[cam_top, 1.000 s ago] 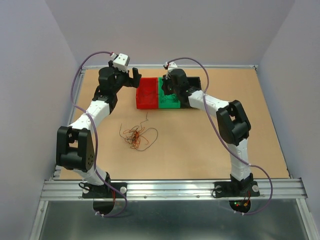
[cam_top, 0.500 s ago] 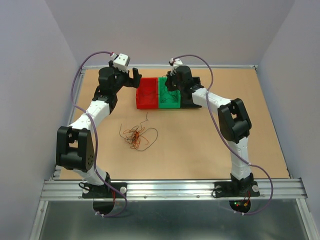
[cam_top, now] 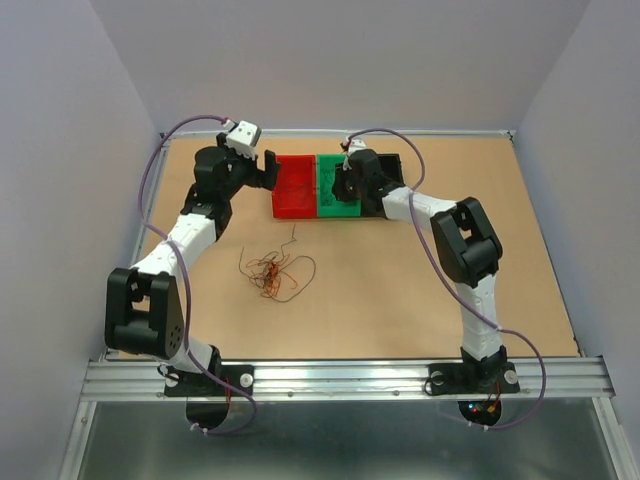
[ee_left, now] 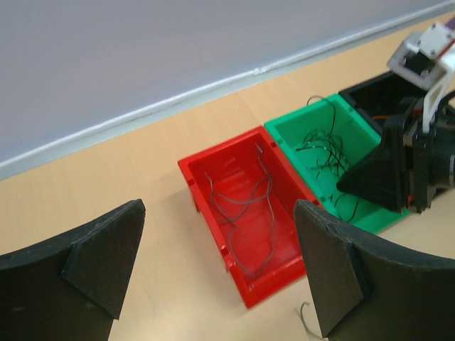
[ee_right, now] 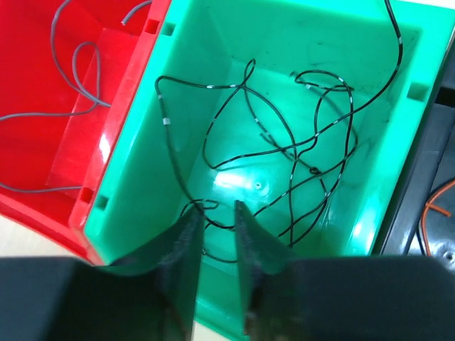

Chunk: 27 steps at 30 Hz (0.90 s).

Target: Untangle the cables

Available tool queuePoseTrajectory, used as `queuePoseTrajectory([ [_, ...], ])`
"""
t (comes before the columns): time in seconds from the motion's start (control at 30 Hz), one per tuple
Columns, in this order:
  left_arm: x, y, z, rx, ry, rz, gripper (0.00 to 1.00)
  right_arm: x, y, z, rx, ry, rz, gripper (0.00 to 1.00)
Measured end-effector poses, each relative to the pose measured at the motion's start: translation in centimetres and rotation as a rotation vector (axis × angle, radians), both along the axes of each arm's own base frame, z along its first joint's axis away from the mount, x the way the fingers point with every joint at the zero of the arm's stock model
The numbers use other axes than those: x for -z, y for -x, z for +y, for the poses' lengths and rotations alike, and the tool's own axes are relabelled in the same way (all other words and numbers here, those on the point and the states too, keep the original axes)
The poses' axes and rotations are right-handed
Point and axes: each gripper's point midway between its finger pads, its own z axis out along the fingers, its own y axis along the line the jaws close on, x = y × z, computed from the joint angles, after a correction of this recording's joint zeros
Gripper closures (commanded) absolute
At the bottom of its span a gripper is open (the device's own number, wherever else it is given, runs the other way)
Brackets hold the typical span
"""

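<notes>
Right gripper (ee_right: 217, 210), jaws narrowly parted, above loose black wires (ee_right: 311, 170) in the green plastic bin (ee_right: 298, 28); left gripper (ee_left: 219, 213) spread wide beside the red plastic bin (ee_right: 43, 149); tangled orange-red cables (cam_top: 272, 272) lie on the wooden table (cam_top: 450, 280); withdrawing, I risk dragging out a wire looped at the fingertips.

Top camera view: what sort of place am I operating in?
Likely a lab robot test cell: a wooden tabletop boxed in by plain walls, an aluminium rail along the near edge, and a red bin and green bin for sorting.
</notes>
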Motion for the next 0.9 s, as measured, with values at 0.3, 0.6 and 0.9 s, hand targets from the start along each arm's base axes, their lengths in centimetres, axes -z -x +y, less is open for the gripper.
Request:
queuePoseTrajectory([
  [0.3,2.4,7.0,2.1,0.019,-0.199,0.028,0.01,-4.7,2.5,0.4,0.002,-0.007,-0.063,0.28],
  [0.6,7.9,12.3,2.3,0.166,-0.368,0.144,0.02,-7.8,7.4,1.9,-0.072,-0.024,-0.095,0.25],
  [0.9,16.3,15.9,-0.5,0.382,-0.481,0.415,0.03,-4.4,13.7,1.7,-0.187,0.059,-0.004,0.26],
])
